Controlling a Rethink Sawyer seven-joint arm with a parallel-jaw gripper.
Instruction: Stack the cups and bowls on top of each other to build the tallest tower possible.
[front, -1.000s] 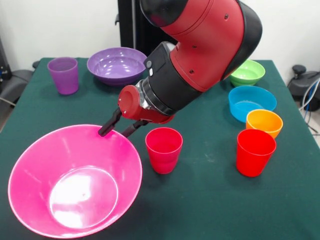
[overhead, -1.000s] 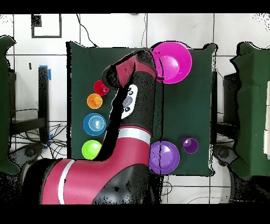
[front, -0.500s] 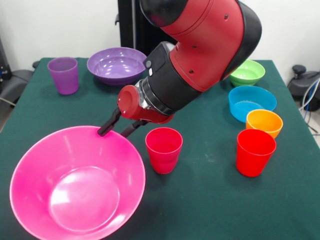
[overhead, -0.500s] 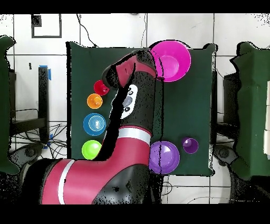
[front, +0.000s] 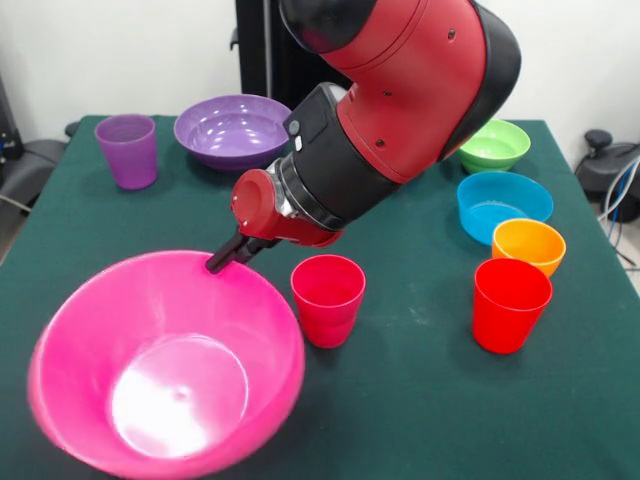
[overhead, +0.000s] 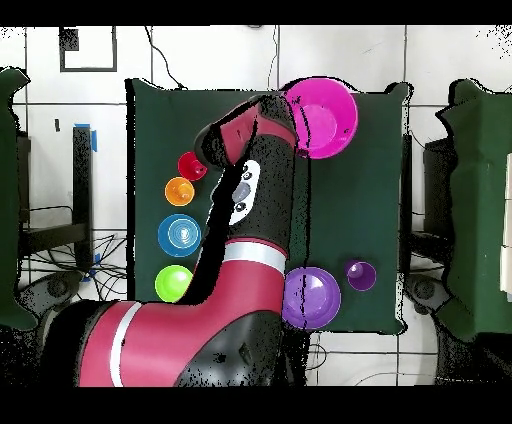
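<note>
The fingers are pinched on the rim of the huge pink bowl at its one o'clock edge, and the bowl sits tilted at the worktop's seven o'clock corner. Just beside the bowl, at three o'clock, stands the magenta-pink cup. The red cup, orange cup and cyan bowl line the three o'clock side; the purple bowl and purple cup stand around eleven o'clock.

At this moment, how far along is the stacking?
Nothing is stacked yet. In hand: the tool is shut on the rim of the huge pink bowl, which sits tilted. Left: the purple bowl, cyan bowl, green bowl, orange cup, purple cup, magenta cup and red cup all stand apart on the table.
</note>
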